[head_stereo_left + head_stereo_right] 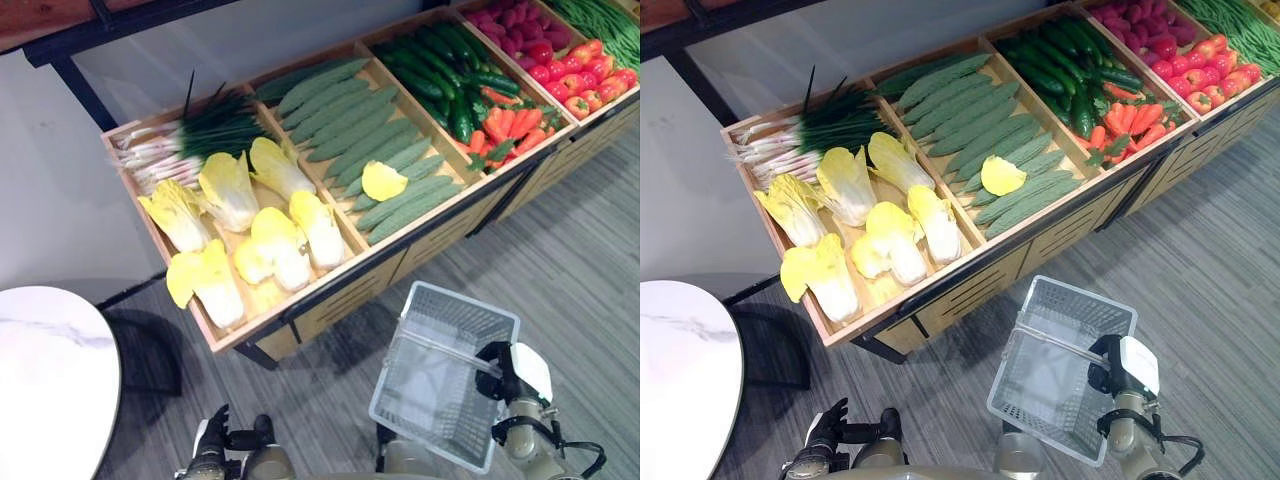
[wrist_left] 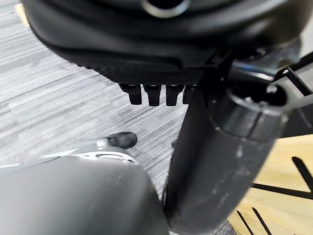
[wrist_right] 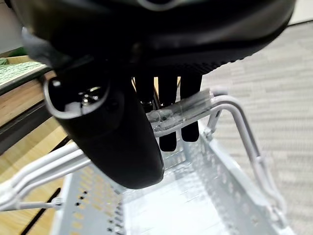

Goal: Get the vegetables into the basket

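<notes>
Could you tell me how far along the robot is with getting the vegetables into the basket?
Barely started. Done: nothing; the basket holds no vegetables. In hand: the right hand has its fingers curled round the basket's handle; the left hand is low and holds nothing. Left: all picking, as the cabbages and cucumbers remain in the stand.

Both arms are metallic beige-grey and each ends in a dark hand, the left hand (image 1: 212, 445) all black with stubby square-tipped fingers (image 2: 153, 94), the right hand (image 1: 512, 385) black with a smooth white cover over its thumb.
</notes>
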### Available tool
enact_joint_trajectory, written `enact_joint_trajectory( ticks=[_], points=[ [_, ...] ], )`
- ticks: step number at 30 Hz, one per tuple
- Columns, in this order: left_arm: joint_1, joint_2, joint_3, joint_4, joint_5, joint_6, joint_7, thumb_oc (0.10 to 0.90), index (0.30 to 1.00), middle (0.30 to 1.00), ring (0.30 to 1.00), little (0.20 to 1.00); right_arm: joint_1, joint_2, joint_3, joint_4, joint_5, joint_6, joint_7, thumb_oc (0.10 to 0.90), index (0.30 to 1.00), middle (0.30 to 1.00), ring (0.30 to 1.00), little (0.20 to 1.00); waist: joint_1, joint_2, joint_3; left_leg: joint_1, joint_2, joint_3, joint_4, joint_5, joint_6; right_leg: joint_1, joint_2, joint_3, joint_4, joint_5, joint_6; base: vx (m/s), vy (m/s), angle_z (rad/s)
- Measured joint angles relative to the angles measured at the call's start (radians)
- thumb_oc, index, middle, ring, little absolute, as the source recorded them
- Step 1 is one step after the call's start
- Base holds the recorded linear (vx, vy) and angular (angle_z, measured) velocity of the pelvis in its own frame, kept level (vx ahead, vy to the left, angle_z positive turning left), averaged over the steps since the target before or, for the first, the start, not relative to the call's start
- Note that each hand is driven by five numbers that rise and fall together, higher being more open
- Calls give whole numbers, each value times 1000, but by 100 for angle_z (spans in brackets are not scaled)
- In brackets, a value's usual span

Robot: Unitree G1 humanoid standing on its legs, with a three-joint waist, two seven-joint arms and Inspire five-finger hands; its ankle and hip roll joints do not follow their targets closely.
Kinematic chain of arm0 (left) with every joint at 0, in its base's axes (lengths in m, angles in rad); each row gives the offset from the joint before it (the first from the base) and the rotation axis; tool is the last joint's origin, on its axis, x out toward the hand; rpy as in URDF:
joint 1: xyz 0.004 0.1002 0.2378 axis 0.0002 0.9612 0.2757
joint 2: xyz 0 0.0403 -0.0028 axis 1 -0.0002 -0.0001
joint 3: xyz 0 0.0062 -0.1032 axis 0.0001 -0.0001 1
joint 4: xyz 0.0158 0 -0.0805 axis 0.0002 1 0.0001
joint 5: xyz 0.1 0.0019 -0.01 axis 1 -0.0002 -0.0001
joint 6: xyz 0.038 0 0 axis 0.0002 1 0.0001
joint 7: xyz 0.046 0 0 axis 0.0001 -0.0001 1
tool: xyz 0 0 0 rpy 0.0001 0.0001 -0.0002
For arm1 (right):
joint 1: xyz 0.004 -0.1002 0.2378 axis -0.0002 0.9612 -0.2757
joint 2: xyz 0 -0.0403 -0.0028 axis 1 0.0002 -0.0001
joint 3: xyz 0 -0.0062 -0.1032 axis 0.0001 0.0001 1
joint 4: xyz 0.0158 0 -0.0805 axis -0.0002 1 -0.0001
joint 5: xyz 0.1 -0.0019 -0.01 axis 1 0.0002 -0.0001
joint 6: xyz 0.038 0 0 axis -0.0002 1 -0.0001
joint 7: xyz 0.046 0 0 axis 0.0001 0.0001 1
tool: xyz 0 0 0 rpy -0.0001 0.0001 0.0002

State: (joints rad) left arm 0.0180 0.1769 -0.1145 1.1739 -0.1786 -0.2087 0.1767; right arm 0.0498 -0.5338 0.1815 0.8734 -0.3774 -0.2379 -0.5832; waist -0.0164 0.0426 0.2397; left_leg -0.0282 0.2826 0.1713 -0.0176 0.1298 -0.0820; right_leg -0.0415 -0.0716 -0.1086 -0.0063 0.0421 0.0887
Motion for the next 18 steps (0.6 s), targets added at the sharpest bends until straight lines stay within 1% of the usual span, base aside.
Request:
enact_joint_trajectory(
  ticks=[1,2,3,4,5,6,7,8,9,10,11,12,13,14,15,17,18],
  points=[
    [-2,-13,-3,-5,-2,-2,4,900,1000,1000,1000,1000,3,-15,-1,5,0,-5,-4,400,300,300,300,300,-3,19,6,-35,8,-25,39,10,3,-17,8,-23,47,-2,-3,-122,-292,36],
    [-5,-16,-7,-15,-8,-12,12,900,1000,1000,1000,1000,8,-26,-7,7,0,-4,-4,400,300,300,300,300,-1,27,14,-59,17,-32,52,10,2,-74,-1,-34,137,-56,-26,-110,-189,47],
    [-8,-26,-8,-17,-14,-6,16,900,1000,1000,1000,1000,10,-29,-18,7,1,-4,-5,400,300,300,300,300,-3,60,14,-71,27,-20,52,0,31,-88,17,-51,175,-64,-27,-144,-245,36],
    [-11,-32,-9,-15,-19,-7,19,900,1000,1000,1000,1000,9,-33,-18,2,1,-4,-5,400,300,300,300,300,-2,60,24,-88,28,-24,66,1,45,-120,17,-46,238,-87,-25,-126,-172,58],
    [-33,-9,-6,-17,-18,-10,20,900,1000,1000,1000,1000,19,-14,-18,0,2,-5,-6,400,300,300,300,300,-3,11,42,-99,12,8,46,-82,47,-193,-30,-45,373,-163,-62,-107,-120,63],
    [-52,5,0,-4,-19,0,17,900,1000,1000,1000,1000,10,2,-20,14,3,2,-5,400,300,300,300,300,-10,-13,53,-88,-11,22,39,-101,49,-201,-61,-54,375,-168,-68,-82,-56,61],
    [-65,19,1,-1,-18,11,13,900,1000,1000,1000,1000,9,14,-20,29,4,2,-6,400,300,300,300,300,-9,-43,53,-82,-42,61,92,-102,48,-202,-100,-62,360,-151,-87,-29,10,35],
    [-66,18,2,16,-17,14,16,900,1000,1000,1000,1000,11,15,-26,39,4,2,-6,400,300,300,300,300,-16,-47,48,-66,-56,109,184,-119,42,-172,-124,-88,303,-105,-99,-27,49,30],
    [-59,10,4,26,-17,16,20,900,1000,1000,1000,1000,19,13,-30,42,4,3,-7,400,300,300,300,300,-32,-45,45,-32,-67,119,225,-140,34,-127,-128,-105,243,-83,-89,-24,76,58],
    [-54,-7,4,28,-17,11,21,900,1000,1000,1000,1000,63,2,-31,40,4,3,-7,400,300,300,300,300,-41,-45,37,61,-98,91,208,-171,-7,-67,-136,-129,171,-60,-69,-42,119,64],
    [-47,-15,0,23,-17,6,21,900,1000,1000,1000,1000,81,-2,-30,40,4,2,-7,400,300,300,300,300,-43,-41,29,94,-105,83,173,-171,-9,-61,-131,-133,155,-56,-63,-29,150,63],
    [-35,-27,-5,10,-15,2,20,900,1000,1000,1000,1000,92,-6,-30,43,5,1,-8,400,300,300,300,300,-49,-32,11,119,-105,87,113,-166,-5,-67,-122,-136,141,-36,-49,-22,118,50],
    [-34,-41,-12,9,-14,3,19,900,1000,1000,1000,1000,92,-6,-39,54,6,1,-9,400,300,300,300,300,-59,-20,2,132,-103,90,57,-158,0,-74,-115,-154,136,-25,-48,-26,173,54],
    [-35,-83,-28,11,-8,8,16,900,1000,1000,1000,1000,83,-9,-56,84,24,2,-9,400,300,300,300,300,-61,23,-23,159,-98,131,-29,-131,13,-103,-84,-174,139,-4,-37,-37,167,33],
    [-39,-76,-40,12,-6,17,5,900,1000,1000,1000,1000,67,5,-57,94,28,3,-8,400,300,300,300,300,-53,4,-20,166,-104,135,-47,-123,-30,-111,-90,-163,141,20,-30,-50,221,7],
    [-40,-59,-40,12,-5,14,8,900,1000,1000,1000,1000,59,23,-55,95,27,-9,-9,400,300,300,300,300,-40,-29,-30,171,-134,143,-55,-122,-26,-109,-113,-150,122,46,-18,-30,160,-11],
    [-37,-50,-39,19,-5,14,16,900,1000,1000,1000,1000,55,32,-53,104,27,-10,-11,400,300,300,300,300,-38,-46,-41,176,-154,145,-55,-126,-13,-93,-131,-147,99,66,-7,-28,144,-4]
  ],
)
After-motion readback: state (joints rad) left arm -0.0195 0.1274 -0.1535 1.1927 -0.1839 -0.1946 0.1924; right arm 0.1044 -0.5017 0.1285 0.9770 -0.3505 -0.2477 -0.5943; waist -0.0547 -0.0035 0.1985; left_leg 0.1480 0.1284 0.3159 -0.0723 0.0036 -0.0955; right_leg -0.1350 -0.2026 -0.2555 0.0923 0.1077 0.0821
